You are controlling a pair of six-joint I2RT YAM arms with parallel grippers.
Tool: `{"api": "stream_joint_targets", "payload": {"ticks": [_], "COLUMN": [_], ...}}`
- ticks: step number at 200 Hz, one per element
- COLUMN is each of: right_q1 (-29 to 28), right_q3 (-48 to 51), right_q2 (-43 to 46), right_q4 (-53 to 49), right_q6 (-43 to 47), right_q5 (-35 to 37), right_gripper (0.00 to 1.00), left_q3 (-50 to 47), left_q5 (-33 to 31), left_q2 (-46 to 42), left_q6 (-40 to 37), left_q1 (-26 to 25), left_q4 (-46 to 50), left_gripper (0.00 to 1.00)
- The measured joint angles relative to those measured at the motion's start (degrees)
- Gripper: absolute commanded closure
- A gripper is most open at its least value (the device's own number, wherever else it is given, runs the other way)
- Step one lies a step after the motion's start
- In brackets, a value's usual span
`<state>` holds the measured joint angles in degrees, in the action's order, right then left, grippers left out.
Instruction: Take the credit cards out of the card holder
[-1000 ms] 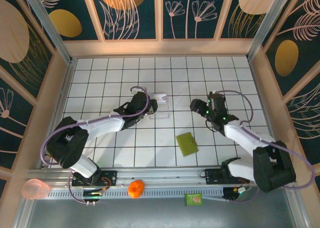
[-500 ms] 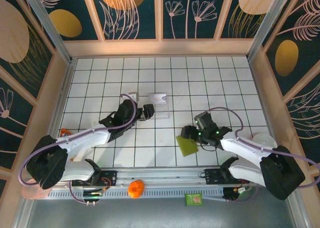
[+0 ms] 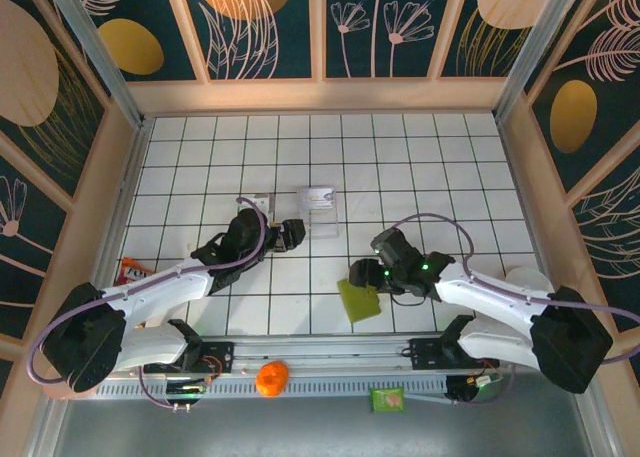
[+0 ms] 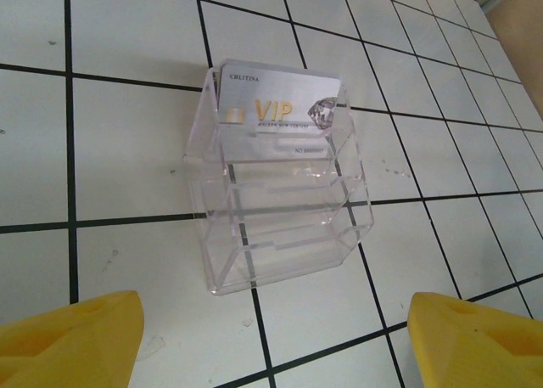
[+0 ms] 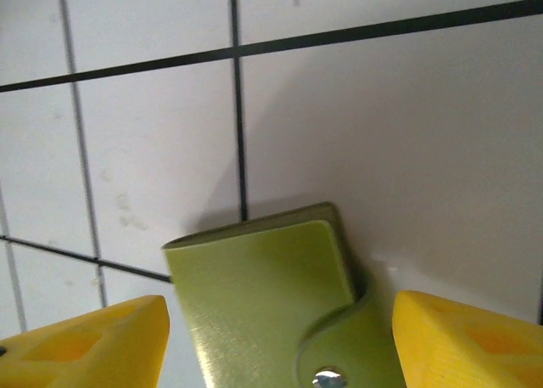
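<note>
Near edge of the tiled table (image 3: 200, 157), right of centre: my right claw (image 5: 280, 303) hangs low over the card holder (image 5: 263, 312), its yellow fingers spread to either side of it and, as far as I can tell, not yet pinching.

The holder lies flat, folded shut like a small book. It has a yellow-green skin with a faint brushed sheen, rounded corners, and a tab (image 5: 356, 337) wrapping its right edge to a metal snap (image 5: 323, 375).

I judge it light and thin, stiff enough to keep its shape but pliant at the fold and tab. On this smooth tile it will probably skate if nudged from one side only. The safest hold looks to be across its two long edges, away from the tab, pressing down a little so that it cannot slide. The snap then has to give before the cover can open. Any credit cards inside would be thin, rigid and slick, best drawn out by an exposed edge.

Farther off and to the left, my left claw (image 4: 276, 301) stands wide open and empty. It faces a clear stepped stand (image 4: 271, 210) that holds one pale VIP card (image 4: 280, 112) upright in its far slot, well apart from the holder.
</note>
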<state>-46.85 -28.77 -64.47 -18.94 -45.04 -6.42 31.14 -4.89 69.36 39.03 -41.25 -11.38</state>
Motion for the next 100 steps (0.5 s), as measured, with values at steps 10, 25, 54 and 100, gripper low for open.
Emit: {"api": "stream_joint_targets", "payload": {"ticks": [10,25,54,100], "right_q1": [0.00,0.02,0.15,0.24], "right_q3": [-0.13,-0.13,-1.29,-3.76], "right_q2": [-1.53,-3.67,-6.54,-10.25], "right_q4": [-0.46,-1.01,-1.62,-1.70], "right_q6": [0.24,1.22,4.00,8.00], "right_q5": [0.81,1.25,1.20,-0.66], "right_gripper": [0.33,0.33,0.37,0.62], "left_q3": [-0.17,-0.42,-0.87,-1.99], "left_q5": [0.39,1.09,2.23,4.72], "left_q2": [0.00,0.00,0.00,0.00], "left_q6": [-0.02,-0.22,-0.63,-0.90], "left_q1": [0.00,0.00,0.00,0.00], "left_q4": [-0.24,-0.57,-0.94,-2.10], "left_gripper": [0.19,0.19,0.19,0.20]}}
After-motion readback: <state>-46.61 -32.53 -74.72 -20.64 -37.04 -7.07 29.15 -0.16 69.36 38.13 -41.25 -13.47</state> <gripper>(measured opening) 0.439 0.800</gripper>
